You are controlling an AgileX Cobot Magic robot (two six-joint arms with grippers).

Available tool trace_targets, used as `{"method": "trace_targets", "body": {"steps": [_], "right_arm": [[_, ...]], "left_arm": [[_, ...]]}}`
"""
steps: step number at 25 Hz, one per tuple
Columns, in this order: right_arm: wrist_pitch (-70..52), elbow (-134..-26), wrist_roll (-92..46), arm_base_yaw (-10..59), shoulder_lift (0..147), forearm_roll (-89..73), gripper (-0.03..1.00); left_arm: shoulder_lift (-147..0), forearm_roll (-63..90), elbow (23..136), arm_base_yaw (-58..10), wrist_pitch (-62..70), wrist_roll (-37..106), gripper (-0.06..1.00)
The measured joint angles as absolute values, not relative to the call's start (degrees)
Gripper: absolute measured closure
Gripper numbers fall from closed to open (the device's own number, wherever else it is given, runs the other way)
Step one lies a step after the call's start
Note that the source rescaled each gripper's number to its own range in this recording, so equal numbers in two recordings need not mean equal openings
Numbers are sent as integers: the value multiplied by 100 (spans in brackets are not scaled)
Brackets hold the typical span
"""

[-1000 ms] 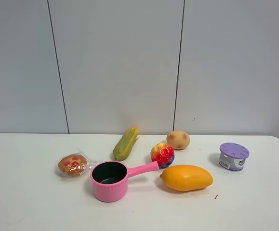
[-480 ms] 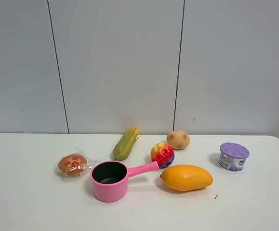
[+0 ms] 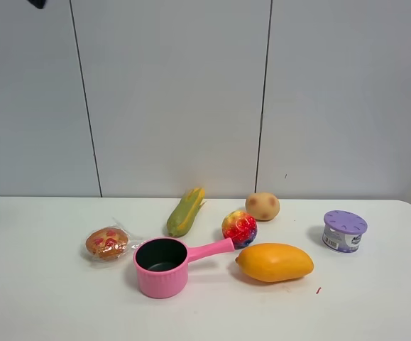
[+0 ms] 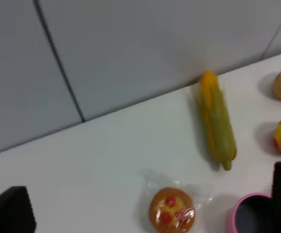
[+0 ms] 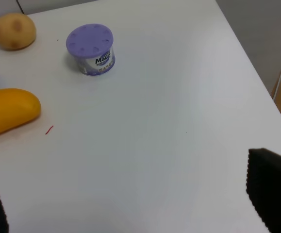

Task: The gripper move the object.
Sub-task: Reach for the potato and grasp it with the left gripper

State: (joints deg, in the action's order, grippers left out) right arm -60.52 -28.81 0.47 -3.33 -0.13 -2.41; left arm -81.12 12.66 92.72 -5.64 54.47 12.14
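While neither hand holds anything, both hang off the bench [image 3: 42, 305], well back from the spread.

Left hand [image 4: 145, 206]: 2 dark fingers [image 4: 7, 216] at opposite edges of its wrist view, wide apart. Bench, a wrapped pastry [image 4: 172, 212] and part of the pink saucepan show in the gap.

Right hand [image 5: 133, 201]: likewise spread wide over bare bench, gripping nothing. Neither hand shows in the high view (a dark scrap in its upper left corner may be arm; cannot tell).

Potato [image 3: 262, 206]: at the back of the group, near the wall [image 3: 177, 99], lying on the bench, free all round.
- Speckled ball [image 3: 239, 228] just in front and to its left, not touching.
- Mango [image 3: 274, 262] further forward.
- Purple-lidded tub [image 3: 344, 231] off to the right.
- Corn cob [image 3: 185, 212] to the left.
- Pink saucepan [image 3: 162, 266] frontmost.

Judgement: task not begun. Wide-open fingers suit a descent onto a rounded thing. Potato sits right of centre, but the left hand looks likelier. Approach from above, since ball and mango crowd the front. Risk: the round potato squirting out of the grip and rolling toward the wall.
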Motion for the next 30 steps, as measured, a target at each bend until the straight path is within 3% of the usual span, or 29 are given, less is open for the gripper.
{"method": "trace_targets", "body": {"steps": [14, 30], "right_arm": [[-6052, -2881, 47, -333, -13, -241, -3], [-6052, -2881, 47, -333, -13, -241, -3]], "left_arm": [[-10449, 1091, 10169, -3103, 3896, 1001, -6], [-12259, 1074, 10201, -3748, 729, 957, -6]]}}
